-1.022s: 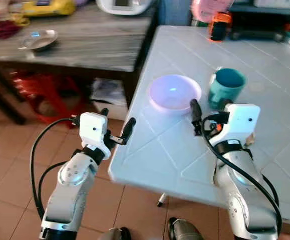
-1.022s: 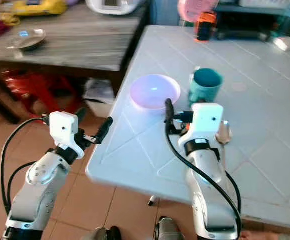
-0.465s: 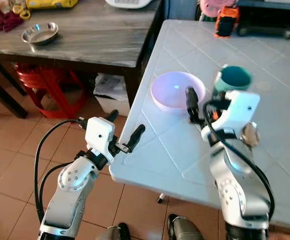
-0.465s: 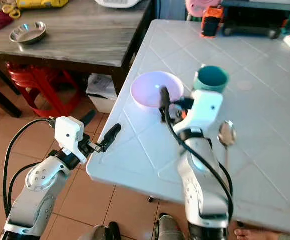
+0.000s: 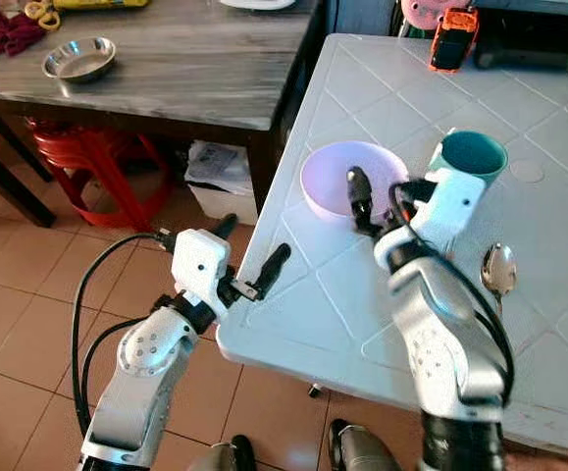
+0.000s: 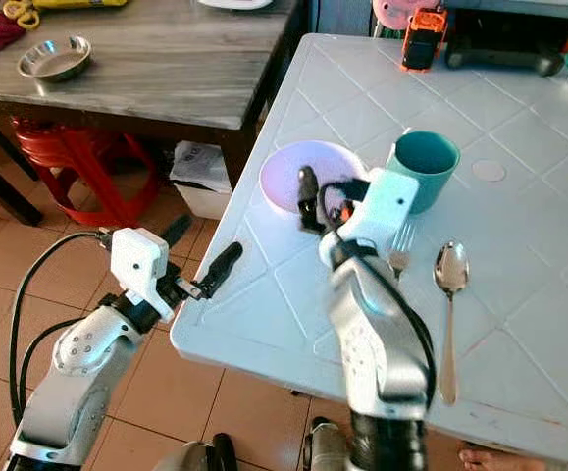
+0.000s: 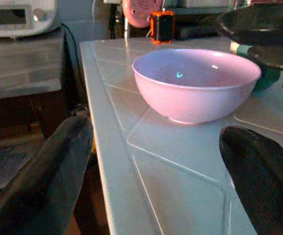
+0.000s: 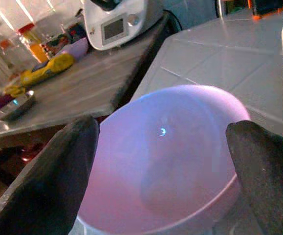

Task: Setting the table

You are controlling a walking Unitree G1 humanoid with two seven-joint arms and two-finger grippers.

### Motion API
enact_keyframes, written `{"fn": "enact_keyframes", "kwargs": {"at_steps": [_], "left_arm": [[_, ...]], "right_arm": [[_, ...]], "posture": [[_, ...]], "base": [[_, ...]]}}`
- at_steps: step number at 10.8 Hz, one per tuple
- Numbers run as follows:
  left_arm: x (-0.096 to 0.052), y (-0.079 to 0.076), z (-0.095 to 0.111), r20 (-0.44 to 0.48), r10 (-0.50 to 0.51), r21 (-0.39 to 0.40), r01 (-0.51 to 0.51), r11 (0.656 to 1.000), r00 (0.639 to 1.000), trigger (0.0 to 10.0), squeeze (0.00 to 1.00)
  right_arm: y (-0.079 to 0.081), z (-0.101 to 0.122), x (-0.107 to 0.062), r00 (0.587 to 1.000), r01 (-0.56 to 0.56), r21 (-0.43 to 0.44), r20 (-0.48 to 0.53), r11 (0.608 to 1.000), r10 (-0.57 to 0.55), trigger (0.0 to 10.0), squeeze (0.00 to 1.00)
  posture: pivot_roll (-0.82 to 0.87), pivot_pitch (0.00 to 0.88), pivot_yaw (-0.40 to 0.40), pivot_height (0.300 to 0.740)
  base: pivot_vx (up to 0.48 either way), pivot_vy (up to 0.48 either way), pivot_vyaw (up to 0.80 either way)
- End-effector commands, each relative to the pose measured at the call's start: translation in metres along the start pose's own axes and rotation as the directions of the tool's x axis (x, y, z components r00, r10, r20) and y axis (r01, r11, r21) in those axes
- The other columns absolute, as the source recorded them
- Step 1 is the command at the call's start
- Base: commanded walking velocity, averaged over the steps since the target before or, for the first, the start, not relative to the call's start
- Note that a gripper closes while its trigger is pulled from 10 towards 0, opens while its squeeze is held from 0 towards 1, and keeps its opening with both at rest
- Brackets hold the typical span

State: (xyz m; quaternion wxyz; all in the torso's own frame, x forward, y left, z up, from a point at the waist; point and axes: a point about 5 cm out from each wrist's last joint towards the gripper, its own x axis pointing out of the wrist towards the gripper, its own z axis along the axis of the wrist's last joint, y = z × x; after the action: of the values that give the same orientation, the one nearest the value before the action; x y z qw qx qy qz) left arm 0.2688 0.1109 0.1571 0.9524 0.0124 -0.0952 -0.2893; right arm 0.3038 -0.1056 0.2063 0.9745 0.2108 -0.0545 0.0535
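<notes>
The pink bowl [image 5: 349,183] stands upright on the white table [image 5: 362,304], near the table's left edge and a little back from its front left corner. It is empty inside. Just beside it, further from the left edge, stands a teal cup [image 5: 474,162], and the two are very close, but I cannot tell if they touch.

The right gripper [image 8: 163,161] is over the near rim of the bowl, pointing into it. Its two black fingers [image 8: 58,171] are spread wide, one on each side of the bowl in the right wrist view, and they hold nothing.

The left gripper [image 6: 198,257] hangs just off the front left corner of the table, pointing toward the bowl. Its fingers [image 7: 48,171] are also wide apart and empty.

A fork [image 6: 399,247] lies on the table in front of the cup, partly hidden by the right arm. A spoon [image 6: 449,294] lies near it, toward the right edge, with the handle toward the front edge.

At the far edge of the table there is an orange and black object [image 5: 452,39]. To the left stands a dark wooden table [image 5: 195,69] with a small metal dish [image 5: 78,59] on it.
</notes>
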Motion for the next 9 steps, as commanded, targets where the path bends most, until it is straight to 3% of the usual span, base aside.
{"fn": "enact_keyframes", "kwargs": {"at_steps": [1, 2, 5, 7, 9], "left_arm": [[-0.004, 0.001, 0.001, -0.001, -0.005, 0.013, 0.005, 1.0, 1.0, 10.0, 0.0], [-0.005, -0.001, 0.002, 0.004, -0.033, -0.012, 0.033, 0.999, 0.999, 10.0, 0.0], [-0.008, -0.008, 0.005, 0.018, -0.143, -0.069, 0.144, 0.987, 0.99, 10.0, 0.0], [-0.008, -0.007, 0.004, 0.014, -0.135, -0.064, 0.135, 0.989, 0.991, 10.0, 0.0], [-0.008, -0.009, 0.0, 0.007, -0.144, -0.064, 0.144, 0.987, 0.99, 10.0, 0.0]], "right_arm": [[0.001, -0.01, -0.002, 0.998, 0.031, 0.075, -0.047, 0.997, -0.028, 10.0, 0.0], [-0.001, -0.011, 0.001, 0.997, 0.059, 0.123, -0.062, 0.991, -0.051, 10.0, 0.0], [-0.004, -0.014, 0.003, 0.993, 0.081, 0.16, -0.096, 0.984, -0.066, 10.0, 0.0], [-0.01, -0.012, 0.003, 0.992, 0.101, 0.161, -0.095, 0.982, -0.087, 10.0, 0.0], [-0.004, -0.006, 0.004, 0.995, 0.073, 0.149, -0.077, 0.986, -0.062, 10.0, 0.0]], "posture": [[-0.16, 0.217, 0.07, 0.74], [-0.16, 0.217, 0.07, 0.74], [-0.16, 0.217, 0.068, 0.74], [-0.16, 0.218, 0.068, 0.74], [-0.17, 0.219, 0.065, 0.74]], "base": [[0.0, 0.0, 0.0], [0.0, 0.0, 0.0], [0.0, 0.0, 0.0], [0.0, 0.0, 0.0], [0.0, 0.0, 0.0]]}}
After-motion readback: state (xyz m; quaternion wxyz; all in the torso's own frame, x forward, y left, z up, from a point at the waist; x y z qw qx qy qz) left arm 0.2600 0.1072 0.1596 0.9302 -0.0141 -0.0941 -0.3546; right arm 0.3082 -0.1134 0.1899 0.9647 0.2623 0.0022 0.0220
